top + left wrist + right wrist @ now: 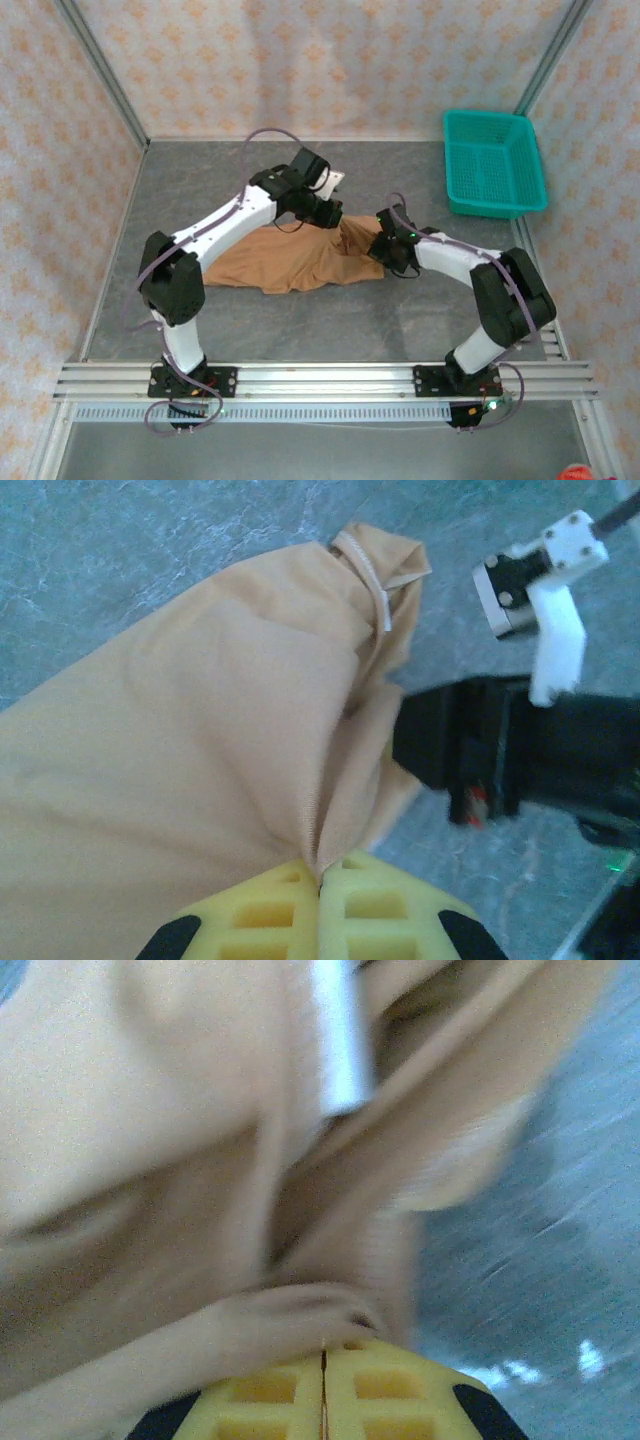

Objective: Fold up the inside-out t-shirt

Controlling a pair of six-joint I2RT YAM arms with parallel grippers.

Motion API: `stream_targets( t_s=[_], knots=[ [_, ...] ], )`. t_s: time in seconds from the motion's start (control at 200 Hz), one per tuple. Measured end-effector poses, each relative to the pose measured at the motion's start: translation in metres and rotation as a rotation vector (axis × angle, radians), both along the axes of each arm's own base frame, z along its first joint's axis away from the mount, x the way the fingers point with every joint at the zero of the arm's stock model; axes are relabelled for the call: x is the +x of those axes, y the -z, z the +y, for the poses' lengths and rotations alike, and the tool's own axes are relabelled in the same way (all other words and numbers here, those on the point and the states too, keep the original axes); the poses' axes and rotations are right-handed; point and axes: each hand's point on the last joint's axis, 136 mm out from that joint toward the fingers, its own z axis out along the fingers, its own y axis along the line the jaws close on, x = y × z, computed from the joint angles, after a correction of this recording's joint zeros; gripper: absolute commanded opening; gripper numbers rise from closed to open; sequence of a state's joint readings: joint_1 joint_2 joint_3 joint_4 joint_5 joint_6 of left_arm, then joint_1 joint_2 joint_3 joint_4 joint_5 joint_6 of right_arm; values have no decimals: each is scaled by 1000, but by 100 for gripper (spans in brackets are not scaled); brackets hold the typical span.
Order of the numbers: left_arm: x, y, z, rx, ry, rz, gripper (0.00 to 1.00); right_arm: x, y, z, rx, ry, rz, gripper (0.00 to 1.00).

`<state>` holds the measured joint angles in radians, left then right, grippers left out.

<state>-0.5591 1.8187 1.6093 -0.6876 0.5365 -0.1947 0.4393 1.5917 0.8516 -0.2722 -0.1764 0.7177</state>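
Lying left-to-right on the worktop (330, 330), the inside-out t-shirt (270, 262) is clamped at its right end by the left jaws at the far edge and the right jaws nearer.

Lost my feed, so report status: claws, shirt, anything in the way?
Both shut on the t-shirt: left claw, right claw. Cloth bunched mid-table. Far corner: teal basket, not obstructing.
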Motion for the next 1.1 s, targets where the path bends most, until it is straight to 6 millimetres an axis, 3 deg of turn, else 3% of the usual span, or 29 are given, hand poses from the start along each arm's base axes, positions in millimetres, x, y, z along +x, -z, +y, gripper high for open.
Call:
stream_targets(
  t_s=[0.085,0.175,0.265,0.39,0.53,0.716,0.816,0.841,0.941,1.096],
  knots=[
    [-1,0,5,-53,-14,52,0,13,-9,-17,-56,46,-35,13],
    [-1,10,9,-82,-27,107,0,26,-32,-16,-57,42,-98,24],
    [-2,24,8,-99,-28,157,0,28,-60,-5,-21,-7,-176,37],
    [-4,42,4,-118,-32,217,0,16,-84,30,74,-132,-279,59],
    [-3,48,3,-137,-41,245,0,0,-70,59,110,-251,-277,72],
    [4,45,9,-165,-63,256,0,-2,-34,76,86,-327,-231,74],
    [6,44,12,-175,-70,262,0,4,-13,75,26,-326,-211,64],
    [6,44,12,-177,-69,263,0,7,-9,74,10,-318,-207,56],
    [5,43,11,-185,-64,268,0,25,-2,67,-55,-269,-213,0],
    [-1,39,12,-198,-53,273,0,43,-30,54,-78,-212,-244,0]
  ],
)
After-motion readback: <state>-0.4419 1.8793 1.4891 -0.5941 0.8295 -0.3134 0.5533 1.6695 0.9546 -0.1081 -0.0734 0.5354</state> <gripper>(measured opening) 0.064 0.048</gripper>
